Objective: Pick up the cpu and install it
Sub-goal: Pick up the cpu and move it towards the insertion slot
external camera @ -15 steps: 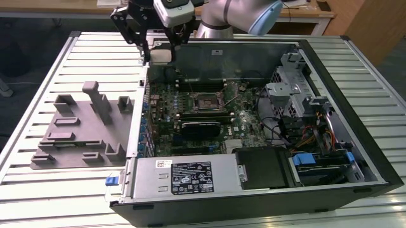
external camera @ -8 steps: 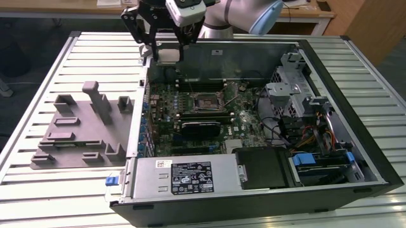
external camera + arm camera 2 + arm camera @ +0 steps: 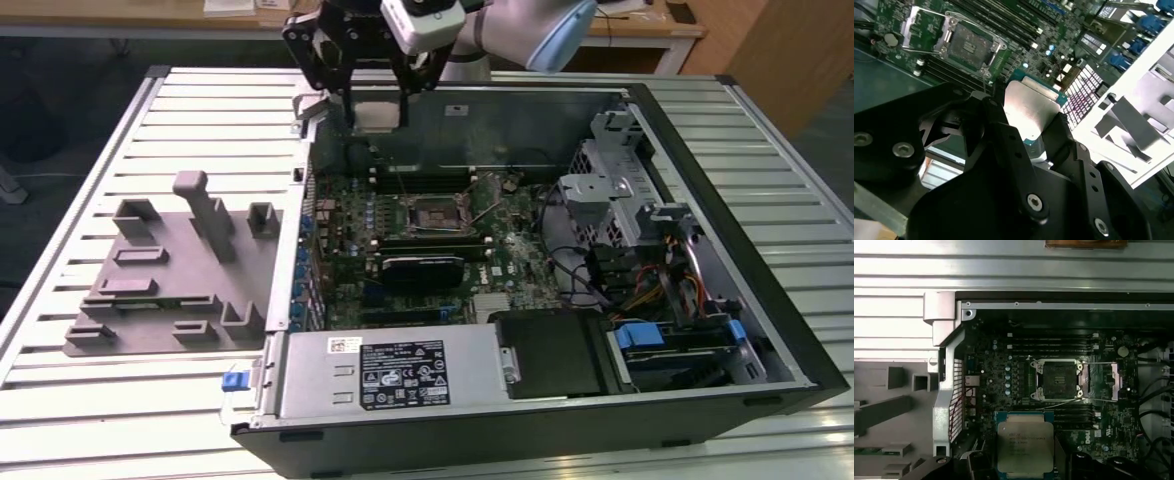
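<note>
An opened desktop computer case (image 3: 467, 440) lies on its side on a slatted metal table (image 3: 120, 400), its motherboard facing up. The black gripper (image 3: 363, 85) hangs over the far edge of the case, close to the corner on the exterior view's left. Its two fingers (image 3: 1004, 132) are clamped on opposite edges of the cpu (image 3: 1031, 107), a flat square chip with a silver-grey metal top and a thin teal rim. In the first wrist view the cpu (image 3: 1025, 447) is held level between the fingers, and its metal top carries several lines of small dark print. The chip is in the air, not touching the board. The cpu socket (image 3: 1060, 380) near the middle of the motherboard stands open, its metal frame swung aside and its thin lever raised; it is apart from the chip. Along the near edge of the case sits a grey power supply (image 3: 387, 370) bearing a large black-and-white label and a smaller white sticker. A grey plastic fixture (image 3: 174, 270) with upright blocks rests on the table just beside the case, toward the exterior view's left edge.
</note>
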You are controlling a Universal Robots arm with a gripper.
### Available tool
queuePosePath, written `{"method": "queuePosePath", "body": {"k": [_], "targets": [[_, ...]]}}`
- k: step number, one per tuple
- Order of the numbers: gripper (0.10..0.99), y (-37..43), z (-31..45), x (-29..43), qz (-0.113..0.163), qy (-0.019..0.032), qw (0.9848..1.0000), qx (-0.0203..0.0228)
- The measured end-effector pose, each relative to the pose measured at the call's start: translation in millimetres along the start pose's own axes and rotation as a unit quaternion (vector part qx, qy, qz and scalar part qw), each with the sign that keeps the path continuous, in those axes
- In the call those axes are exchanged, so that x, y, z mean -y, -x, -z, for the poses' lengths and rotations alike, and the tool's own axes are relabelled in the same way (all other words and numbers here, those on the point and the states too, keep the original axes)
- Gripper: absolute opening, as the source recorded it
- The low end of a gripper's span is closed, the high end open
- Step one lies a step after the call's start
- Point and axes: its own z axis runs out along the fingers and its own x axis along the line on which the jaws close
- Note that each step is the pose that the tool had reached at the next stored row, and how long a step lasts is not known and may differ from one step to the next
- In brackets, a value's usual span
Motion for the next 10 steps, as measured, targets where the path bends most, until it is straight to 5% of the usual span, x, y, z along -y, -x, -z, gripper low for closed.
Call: {"method": "queuePosePath", "body": {"k": [10], "targets": [[0.541,27.1,-0.5,-3.1,0.0,0.0,1.0,0.0]]}}
